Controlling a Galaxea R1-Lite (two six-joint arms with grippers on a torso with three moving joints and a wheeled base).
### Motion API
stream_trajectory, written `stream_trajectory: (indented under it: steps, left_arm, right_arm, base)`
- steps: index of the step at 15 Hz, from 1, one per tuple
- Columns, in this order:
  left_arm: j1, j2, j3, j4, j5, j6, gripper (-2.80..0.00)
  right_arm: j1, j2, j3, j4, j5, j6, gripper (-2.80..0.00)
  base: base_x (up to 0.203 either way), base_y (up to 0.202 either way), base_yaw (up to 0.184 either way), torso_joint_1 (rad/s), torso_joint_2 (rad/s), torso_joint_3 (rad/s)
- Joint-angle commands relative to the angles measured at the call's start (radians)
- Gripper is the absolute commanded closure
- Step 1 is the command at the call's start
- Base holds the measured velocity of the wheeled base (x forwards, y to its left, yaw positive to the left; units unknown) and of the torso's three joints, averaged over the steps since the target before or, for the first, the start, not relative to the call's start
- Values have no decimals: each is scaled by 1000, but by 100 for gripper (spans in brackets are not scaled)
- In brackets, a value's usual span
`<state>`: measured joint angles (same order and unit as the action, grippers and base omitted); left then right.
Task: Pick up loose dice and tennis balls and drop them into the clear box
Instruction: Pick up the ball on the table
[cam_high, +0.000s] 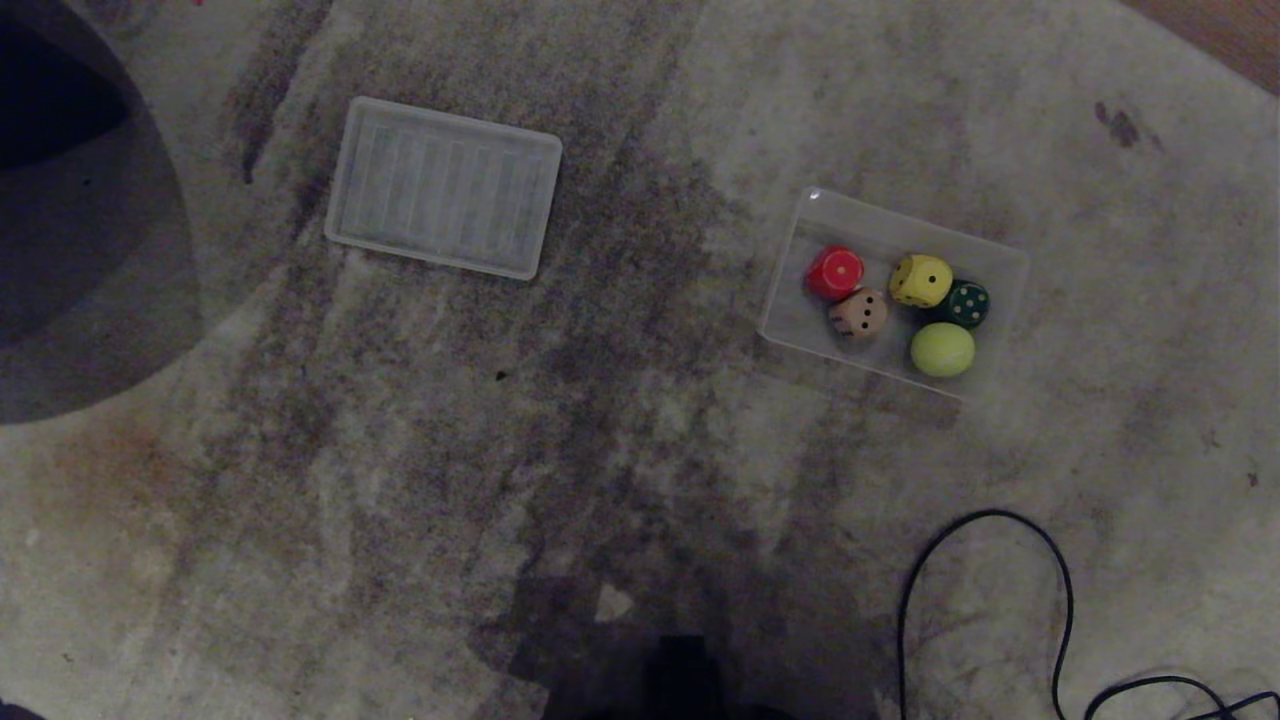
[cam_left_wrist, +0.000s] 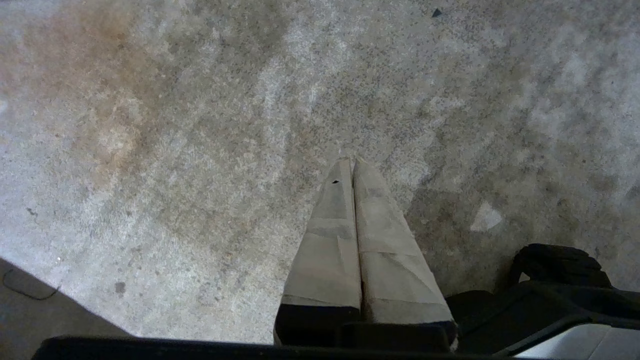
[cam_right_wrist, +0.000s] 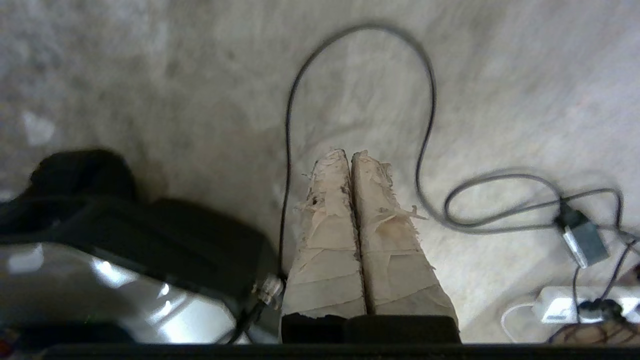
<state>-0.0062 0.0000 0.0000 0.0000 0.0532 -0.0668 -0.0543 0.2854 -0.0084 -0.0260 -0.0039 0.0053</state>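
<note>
The clear box (cam_high: 1005, 262) lies on the carpet at the right of the head view. Inside it sit a red die (cam_high: 835, 273), a tan die (cam_high: 859, 314), a yellow die (cam_high: 920, 281), a dark green die (cam_high: 966, 304) and one yellow-green tennis ball (cam_high: 942, 349). Neither arm shows in the head view. My left gripper (cam_left_wrist: 352, 161) is shut and empty over bare carpet. My right gripper (cam_right_wrist: 350, 153) is shut and empty too, above carpet beside a black cable (cam_right_wrist: 430, 100).
A flat white ribbed panel (cam_high: 443, 187) lies at the upper left. A black cable (cam_high: 1062, 580) loops over the carpet at the lower right. A dark rounded object (cam_high: 70, 200) stands at the far left. The robot's dark base (cam_right_wrist: 125, 235) sits beside the right gripper; plugs and adapters (cam_right_wrist: 582, 242) lie nearby.
</note>
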Motion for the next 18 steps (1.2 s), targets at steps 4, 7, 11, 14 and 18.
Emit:
stream_trajectory:
  steps: [4, 7, 11, 14, 18]
  left_arm:
    - [0, 2, 2, -2, 0, -1, 0]
    - [0, 2, 2, -2, 0, -1, 0]
    - [0, 2, 2, 0, 0, -1, 0]
    - [0, 2, 2, -2, 0, -1, 0]
    - [0, 2, 2, -2, 0, 3, 0]
  right_arm:
    - [10, -25, 19, -3, -3, 50, 0]
    - [44, -217, 19, -2, -1, 37, 0]
    - [65, -285, 19, 0, -2, 37, 0]
    - [65, -285, 19, 0, -4, 39, 0]
    - [65, -285, 19, 0, 9, -6, 0]
  base:
    - [0, 0, 0, 0, 0, 0]
    - [0, 0, 0, 0, 0, 0]
    - [0, 0, 0, 0, 0, 0]
    - [0, 0, 0, 0, 0, 0]
    - [0, 0, 0, 0, 0, 0]
